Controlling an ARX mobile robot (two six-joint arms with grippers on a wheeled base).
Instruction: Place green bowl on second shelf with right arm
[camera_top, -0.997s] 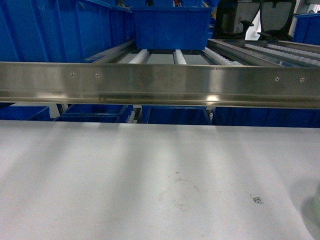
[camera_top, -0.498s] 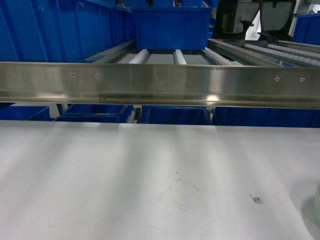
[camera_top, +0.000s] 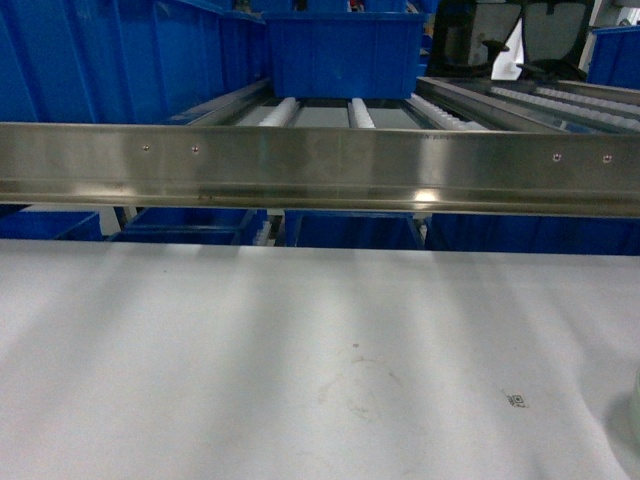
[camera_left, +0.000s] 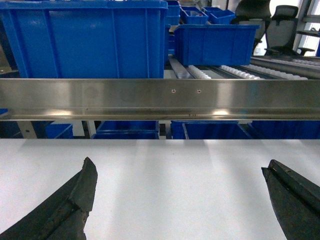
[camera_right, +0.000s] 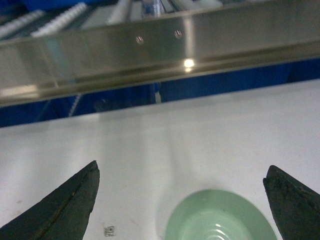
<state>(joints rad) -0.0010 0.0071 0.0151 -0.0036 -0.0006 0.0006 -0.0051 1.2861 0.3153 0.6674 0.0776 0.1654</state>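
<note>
Hovering over the green bowl (camera_right: 220, 217) on the white counter (camera_right: 150, 145), right gripper (camera_right: 182, 200) has jaws spread wide either side to straddle it for a grab, second shelf (camera_right: 150, 55) rail just beyond; left gripper (camera_left: 180, 200) also open, idle.
</note>
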